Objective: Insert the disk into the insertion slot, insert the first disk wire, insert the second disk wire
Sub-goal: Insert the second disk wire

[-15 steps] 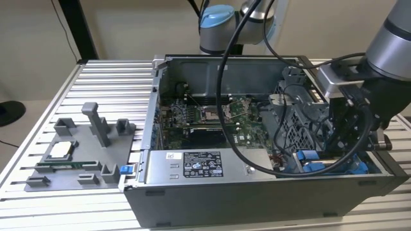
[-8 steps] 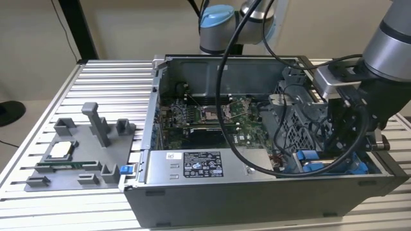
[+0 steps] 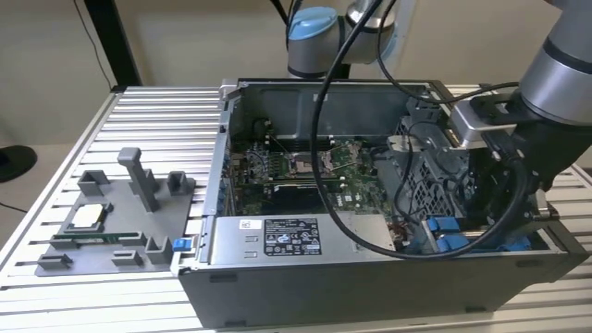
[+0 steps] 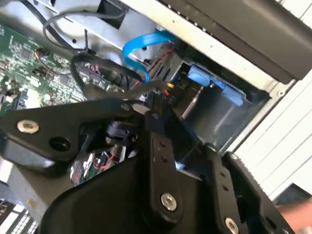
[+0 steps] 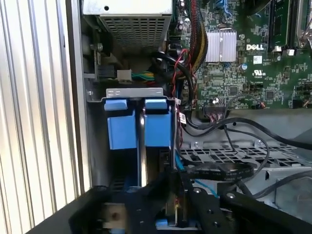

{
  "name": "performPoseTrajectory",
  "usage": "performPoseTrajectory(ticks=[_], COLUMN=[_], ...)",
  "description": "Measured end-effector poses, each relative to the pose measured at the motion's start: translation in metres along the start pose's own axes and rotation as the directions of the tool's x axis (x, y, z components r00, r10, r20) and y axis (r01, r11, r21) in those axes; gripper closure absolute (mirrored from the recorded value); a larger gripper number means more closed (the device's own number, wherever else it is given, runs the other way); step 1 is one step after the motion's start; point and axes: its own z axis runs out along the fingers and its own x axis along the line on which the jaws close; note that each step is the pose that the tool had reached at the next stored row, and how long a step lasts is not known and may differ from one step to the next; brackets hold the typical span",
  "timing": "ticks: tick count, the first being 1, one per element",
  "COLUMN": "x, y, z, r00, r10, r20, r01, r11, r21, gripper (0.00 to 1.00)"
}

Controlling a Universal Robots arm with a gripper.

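A ribbed aluminium table [image 3: 157,111] (its slats run across the exterior view) carries the open computer case [image 3: 370,277]. On the exterior view's left of the case, just beside it, a grey plastic fixture tray [image 3: 116,222] lies flat on the slats.

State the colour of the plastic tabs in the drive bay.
Bright blue; the tabs show best in the first wrist view.

Even, soft indoor light; nearest dark parts blur in both wrist views.
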Motion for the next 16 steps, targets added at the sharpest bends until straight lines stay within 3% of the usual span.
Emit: performPoseTrajectory(ticks=[16], x=[-0.0040], y=[-0.0043], z=[-0.0712], r00=[1.0000], r10=[0.001], r20=[0.0009], r01=[-0.001], r11=[1.0000], r21=[0.0001], gripper=[0.00])
